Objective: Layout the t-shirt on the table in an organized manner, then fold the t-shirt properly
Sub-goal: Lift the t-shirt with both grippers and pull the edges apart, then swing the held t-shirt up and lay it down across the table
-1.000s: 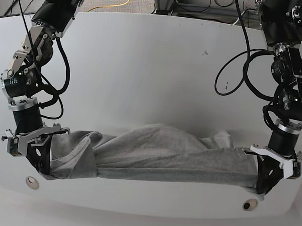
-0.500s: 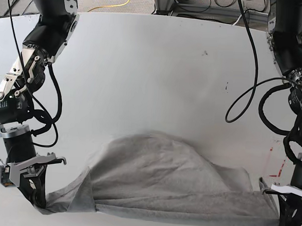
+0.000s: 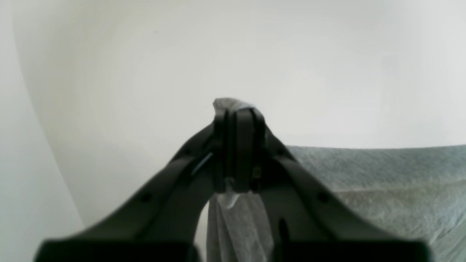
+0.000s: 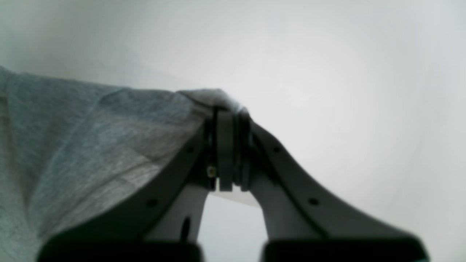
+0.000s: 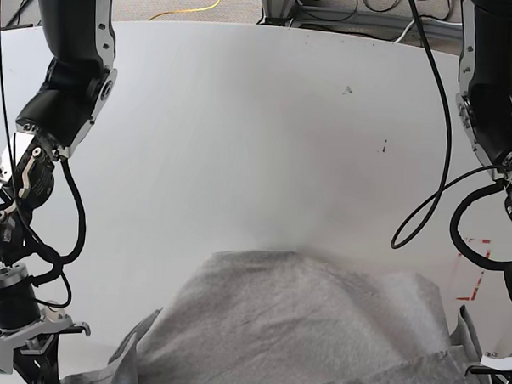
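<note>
The heather-grey t-shirt (image 5: 292, 330) lies spread over the near part of the white table (image 5: 259, 124), its lower edge running out of the base view. In the left wrist view my left gripper (image 3: 236, 111) is shut on a corner of the t-shirt (image 3: 364, 182), a tuft of cloth poking past its tips. In the right wrist view my right gripper (image 4: 230, 112) is shut on the opposite corner of the t-shirt (image 4: 91, 145). The cloth stretches between the two. In the base view both grippers' fingertips are cut off by the bottom edge.
A red tape rectangle (image 5: 473, 269) marks the table at the right, near the left arm (image 5: 497, 126). Dark specks (image 5: 349, 90) dot the far side. The right arm (image 5: 56, 107) stands along the left. Cables (image 5: 196, 6) lie beyond the far edge.
Both arms have drawn back toward the table's near edge, dragging the t-shirt with them. The bunched cloth has widened and flattened. Both grips have stayed shut.
</note>
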### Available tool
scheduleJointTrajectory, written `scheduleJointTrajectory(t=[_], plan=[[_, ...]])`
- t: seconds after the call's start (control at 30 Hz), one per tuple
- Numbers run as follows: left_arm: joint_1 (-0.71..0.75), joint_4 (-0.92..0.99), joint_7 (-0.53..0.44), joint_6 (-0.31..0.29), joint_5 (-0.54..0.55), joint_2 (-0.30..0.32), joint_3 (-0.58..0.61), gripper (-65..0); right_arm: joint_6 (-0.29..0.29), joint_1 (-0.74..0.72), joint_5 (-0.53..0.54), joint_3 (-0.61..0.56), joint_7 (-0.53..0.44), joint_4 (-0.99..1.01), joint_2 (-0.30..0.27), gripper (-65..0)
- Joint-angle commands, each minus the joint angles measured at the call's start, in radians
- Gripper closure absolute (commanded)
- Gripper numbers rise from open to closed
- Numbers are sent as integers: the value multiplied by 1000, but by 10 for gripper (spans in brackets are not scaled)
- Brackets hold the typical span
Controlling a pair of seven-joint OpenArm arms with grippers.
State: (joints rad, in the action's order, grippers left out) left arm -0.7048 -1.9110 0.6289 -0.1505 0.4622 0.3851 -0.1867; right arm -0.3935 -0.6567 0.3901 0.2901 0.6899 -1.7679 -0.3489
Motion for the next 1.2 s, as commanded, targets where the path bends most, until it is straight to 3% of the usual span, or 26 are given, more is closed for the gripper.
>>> scheduleJointTrajectory(t=[0.0, 0.6, 1.17], plan=[[-51, -9, -36, 13, -7, 10, -6, -4, 14, -68, -1, -4, -31, 15, -29, 0], [-237, 58, -36, 13, -7, 5, 20, -4, 14, -329, -1, -142, -29, 144, -117, 0], [-309, 46, -36, 13, -4, -11, 23, -4, 14, -364, -3, -173, 32, 20, -152, 0]])
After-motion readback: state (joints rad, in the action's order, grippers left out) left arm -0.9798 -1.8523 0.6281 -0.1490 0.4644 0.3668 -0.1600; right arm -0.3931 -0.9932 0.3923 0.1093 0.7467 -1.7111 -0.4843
